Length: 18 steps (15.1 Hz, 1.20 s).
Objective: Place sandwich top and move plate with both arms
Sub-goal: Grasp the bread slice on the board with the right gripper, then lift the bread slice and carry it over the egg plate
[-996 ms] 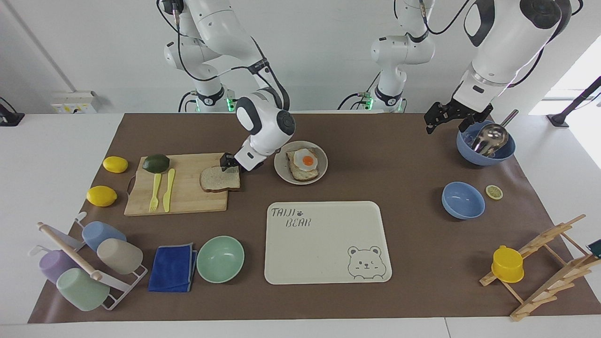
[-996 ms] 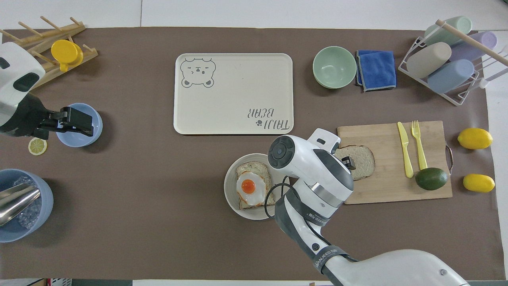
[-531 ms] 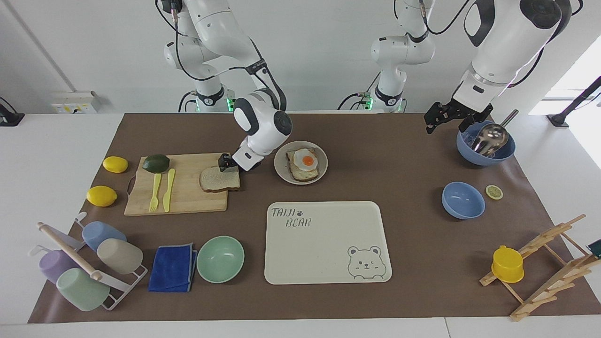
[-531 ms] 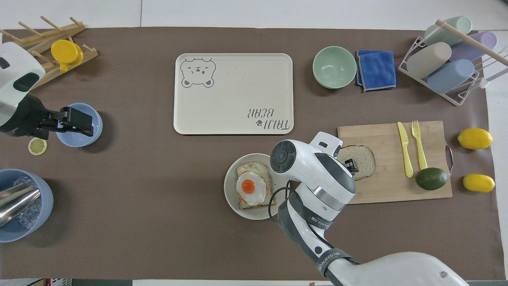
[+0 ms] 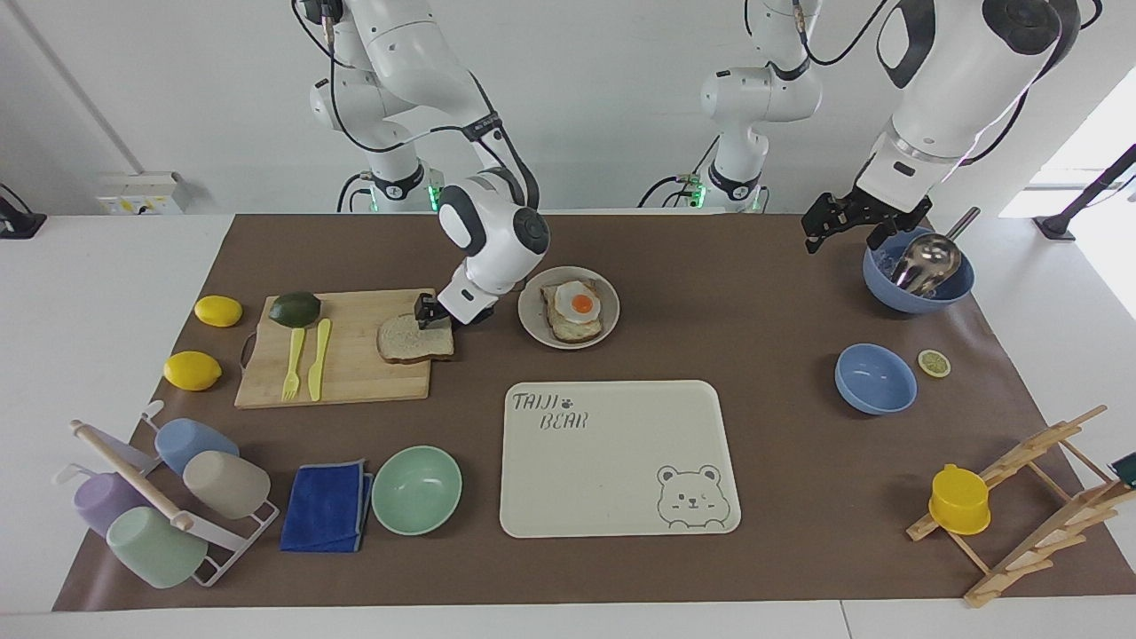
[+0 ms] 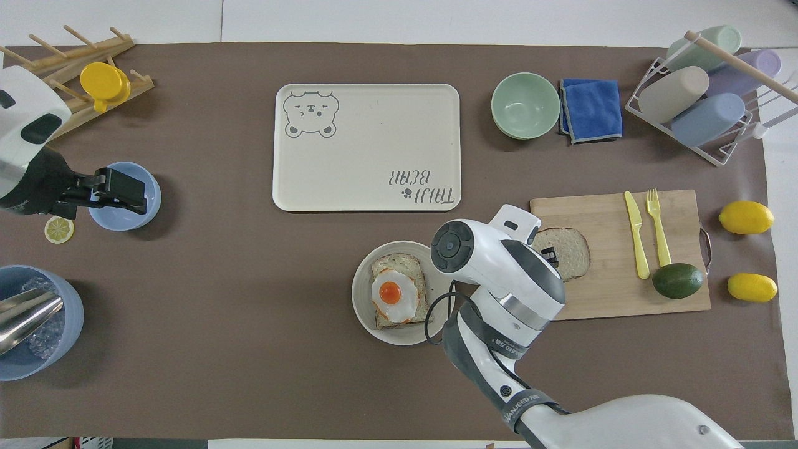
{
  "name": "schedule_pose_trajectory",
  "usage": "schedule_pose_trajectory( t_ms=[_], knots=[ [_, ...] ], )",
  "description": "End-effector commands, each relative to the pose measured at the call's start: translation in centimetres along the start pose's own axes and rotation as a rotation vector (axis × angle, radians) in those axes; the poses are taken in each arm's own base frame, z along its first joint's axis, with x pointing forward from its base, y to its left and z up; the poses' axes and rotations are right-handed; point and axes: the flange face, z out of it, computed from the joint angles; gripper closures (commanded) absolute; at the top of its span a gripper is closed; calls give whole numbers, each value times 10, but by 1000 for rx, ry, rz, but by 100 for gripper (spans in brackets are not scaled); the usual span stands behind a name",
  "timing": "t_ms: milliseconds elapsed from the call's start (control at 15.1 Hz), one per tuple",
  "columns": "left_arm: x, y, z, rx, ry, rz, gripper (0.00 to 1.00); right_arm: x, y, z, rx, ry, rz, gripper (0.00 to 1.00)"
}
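Right gripper [image 5: 429, 316], black and two-fingered, is down at the corner of the plain brown bread slice [image 5: 415, 339] on the rectangular wooden cutting board [image 5: 346, 373].
Whether its fingers have closed on the slice cannot be told. Just beside the board, toward the left arm's end, the small round beige-grey plate [image 5: 532, 327] carries toast with a fried egg [image 5: 577, 307]. Left gripper [image 5: 830, 226] hangs with fingers spread near the small blue bowl; that arm waits.

Brown table mat [image 5: 763, 293]. Cream tray [image 5: 612, 497] w/ grey bear print. Mint bowl [image 5: 416, 490], royal-blue cloth [image 5: 327, 506]. Lt-brown bread slice [image 5: 410, 339], darker crust. Yellow fork [image 5: 291, 362] & knife [image 5: 318, 357].
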Motion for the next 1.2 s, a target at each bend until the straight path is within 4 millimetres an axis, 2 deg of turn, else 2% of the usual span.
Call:
schedule_pose_trajectory(
  t_ms=[0, 266, 332, 531, 598, 730, 863, 930, 996, 1129],
  knots=[
    [-8, -3, -2, -2, 3, -15, 0, -4, 3, 1, -12, 16, 19, 100],
    [-8, -3, -2, -2, 3, -15, 0, 0, 0, -23, -20, 19, 28, 100],
    [-8, -3, -2, -3, 3, -15, 0, -1, -8, -45, -20, 36, 19, 100],
    [-8, -3, -2, -3, 3, -15, 0, -10, -27, -148, 55, 38, 18, 100],
    [-8, -3, -2, -3, 3, -15, 0, -13, -33, -171, 88, 49, 18, 100],
    [-8, -3, -2, -2, 3, -15, 0, -24, -63, -202, 124, 85, -14, 100],
    [-8, -3, -2, -2, 3, -15, 0, -25, -85, -218, 145, 113, -28, 100],
    [-8, -3, -2, -3, 3, -15, 0, -27, -107, -227, 150, 134, -49, 100],
    [-8, -3, -2, -3, 3, -15, 0, -34, -137, -235, 153, 155, -47, 100],
    [-8, -3, -2, -3, 3, -15, 0, -36, -164, -228, 166, 169, 2, 100]
  ],
)
